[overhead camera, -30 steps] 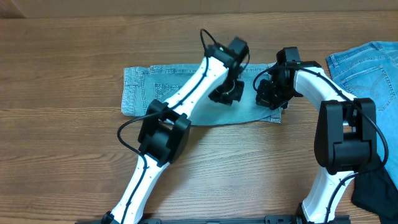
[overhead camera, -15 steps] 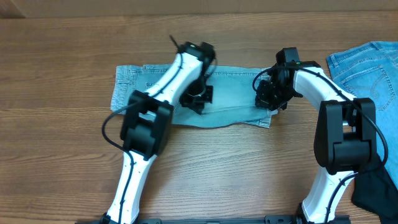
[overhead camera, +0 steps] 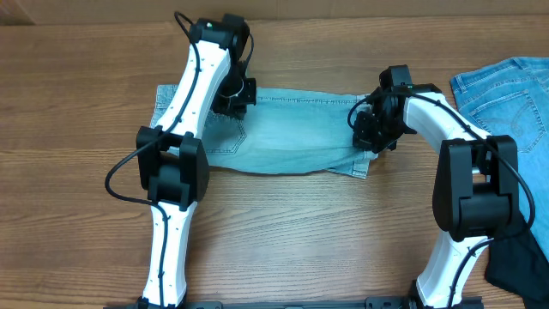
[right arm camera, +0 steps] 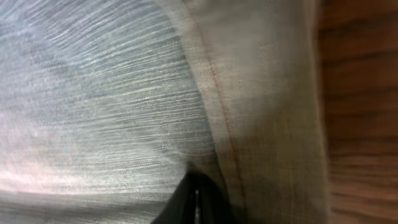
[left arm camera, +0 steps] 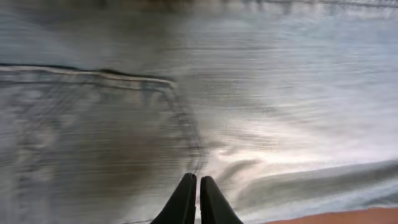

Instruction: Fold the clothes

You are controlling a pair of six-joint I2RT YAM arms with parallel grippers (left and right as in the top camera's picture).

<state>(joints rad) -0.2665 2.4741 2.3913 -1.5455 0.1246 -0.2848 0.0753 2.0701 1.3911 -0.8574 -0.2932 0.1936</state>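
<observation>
The pale light-blue denim shorts (overhead camera: 292,137) lie flat across the wooden table, with a stitched pocket at their left end. My left gripper (overhead camera: 233,96) is shut, its tips above the shorts near the pocket seam; in the left wrist view the closed fingers (left arm camera: 194,182) are over denim (left arm camera: 261,93). My right gripper (overhead camera: 374,136) is shut and rests on the right end of the shorts. In the right wrist view its tips (right arm camera: 196,188) touch the cloth (right arm camera: 93,93) beside a hemmed edge.
Medium-blue jeans (overhead camera: 506,94) lie at the far right. A dark cloth (overhead camera: 519,257) lies at the right front edge. Bare wooden table (overhead camera: 326,232) stretches in front of the shorts and shows in the right wrist view (right arm camera: 360,93).
My left gripper has swept from the middle of the shorts to their upper left. The shorts slid a little to the left. The right gripper has stayed in place.
</observation>
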